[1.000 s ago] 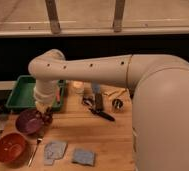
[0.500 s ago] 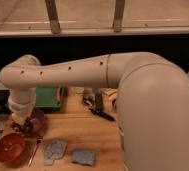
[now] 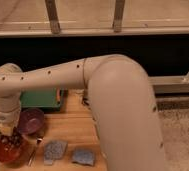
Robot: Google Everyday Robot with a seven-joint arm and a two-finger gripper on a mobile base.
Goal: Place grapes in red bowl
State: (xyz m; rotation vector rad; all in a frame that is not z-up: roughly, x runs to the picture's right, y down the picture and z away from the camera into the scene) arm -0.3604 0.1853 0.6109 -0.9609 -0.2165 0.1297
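I'm looking at the lower left of the frame, where the gripper [image 3: 10, 136] hangs straight down over the red bowl [image 3: 8, 151]. The big white arm [image 3: 88, 85] sweeps across from the right and fills most of the picture. Something dark and knobbly sits right at the gripper's tip, above the bowl's middle: that reads to me as the grapes [image 3: 13, 139], either just inside the bowl or touching its contents. I cannot tell whether the pincer grips them or has let go, the tip is too murky.

The purple bowl [image 3: 32, 121] is just beside the red one, up and to the right, on the wooden table [image 3: 73, 130]. A green tray [image 3: 40, 98] lies behind it, partly hidden by the arm. Along the bottom edge I see two bluish-grey sponges [image 3: 54, 149], side by side, and a thin utensil [image 3: 34, 151] between them and the red bowl.
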